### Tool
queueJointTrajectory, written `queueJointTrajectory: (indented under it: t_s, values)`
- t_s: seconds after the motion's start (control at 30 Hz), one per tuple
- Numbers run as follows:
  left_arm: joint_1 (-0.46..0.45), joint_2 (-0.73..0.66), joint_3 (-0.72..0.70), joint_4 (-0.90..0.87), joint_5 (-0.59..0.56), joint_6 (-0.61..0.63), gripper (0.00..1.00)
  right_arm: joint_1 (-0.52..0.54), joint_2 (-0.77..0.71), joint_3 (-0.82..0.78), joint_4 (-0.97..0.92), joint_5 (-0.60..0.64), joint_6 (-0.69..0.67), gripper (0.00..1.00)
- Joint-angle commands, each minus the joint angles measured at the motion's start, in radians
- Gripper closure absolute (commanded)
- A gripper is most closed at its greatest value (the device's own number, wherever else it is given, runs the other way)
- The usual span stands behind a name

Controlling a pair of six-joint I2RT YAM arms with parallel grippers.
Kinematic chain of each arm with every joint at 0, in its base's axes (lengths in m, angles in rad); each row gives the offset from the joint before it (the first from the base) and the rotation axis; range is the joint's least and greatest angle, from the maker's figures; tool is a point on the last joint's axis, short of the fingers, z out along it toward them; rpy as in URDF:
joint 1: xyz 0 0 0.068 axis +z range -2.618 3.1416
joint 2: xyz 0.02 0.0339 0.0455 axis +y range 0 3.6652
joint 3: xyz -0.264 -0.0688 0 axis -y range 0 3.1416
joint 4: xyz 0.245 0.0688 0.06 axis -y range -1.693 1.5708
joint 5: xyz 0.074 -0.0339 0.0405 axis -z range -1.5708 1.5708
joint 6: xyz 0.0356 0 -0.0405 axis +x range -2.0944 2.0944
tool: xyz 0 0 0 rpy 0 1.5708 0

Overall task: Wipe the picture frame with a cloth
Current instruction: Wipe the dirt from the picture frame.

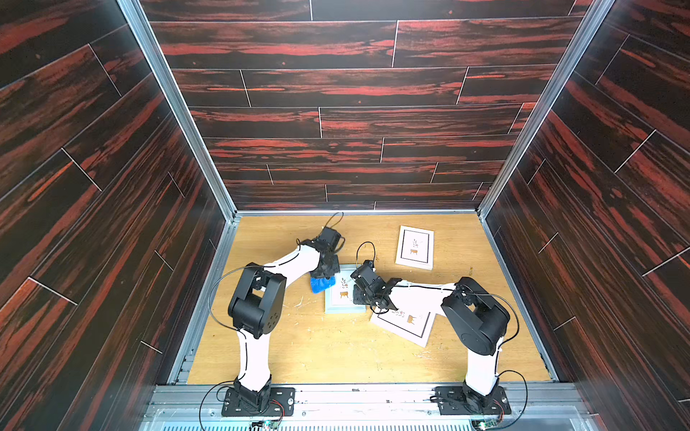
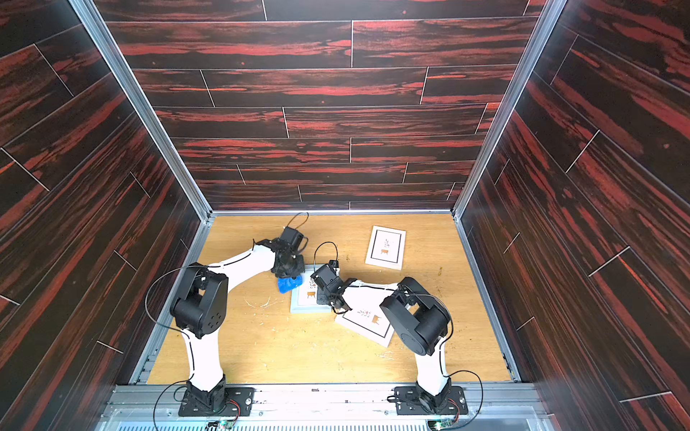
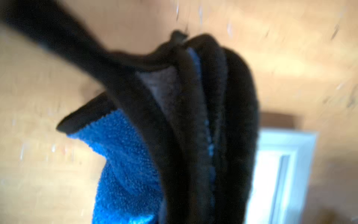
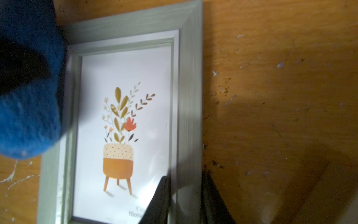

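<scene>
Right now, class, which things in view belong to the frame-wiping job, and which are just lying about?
In the job: blue cloth, clamped in the left jaws; pale green frame, its edge between the right jaws.
Lying about: white frame at the back; white frame under the right arm.

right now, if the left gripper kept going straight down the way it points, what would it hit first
The blue cloth held by the left gripper leads; likely it meets the pale green picture frame at its left rail first. Gap unclear.
</scene>
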Motion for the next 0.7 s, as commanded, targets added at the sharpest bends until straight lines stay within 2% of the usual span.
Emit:
queueJointTrajectory:
  t_s: [0.0, 0.1, 0.13, 0.37, 0.47, 0.67]
  values:
    - [-0.08, -0.121, -0.14, -0.062, 0.024, -0.014, 1.0, 0.008, -0.003, -0.034, -0.085, -0.015, 0.008, 1.0]
    - [-0.078, -0.126, -0.167, -0.045, 0.024, -0.017, 1.0, 0.007, 0.003, -0.035, -0.08, -0.022, 0.006, 1.0]
    - [-0.075, -0.11, -0.143, -0.047, -0.006, -0.009, 1.0, 0.008, 0.004, -0.033, -0.08, -0.021, 0.003, 1.0]
    - [-0.024, 0.05, 0.12, -0.117, 0.014, 0.045, 1.0, 0.007, -0.003, -0.021, -0.091, -0.009, 0.0, 1.0]
    - [-0.056, 0.007, 0.049, -0.097, 0.028, 0.024, 1.0, 0.008, -0.005, -0.028, -0.086, -0.008, 0.008, 1.0]
    - [-0.11, -0.122, -0.19, -0.06, 0.063, -0.033, 1.0, 0.007, -0.003, -0.036, -0.079, -0.014, 0.005, 1.0]
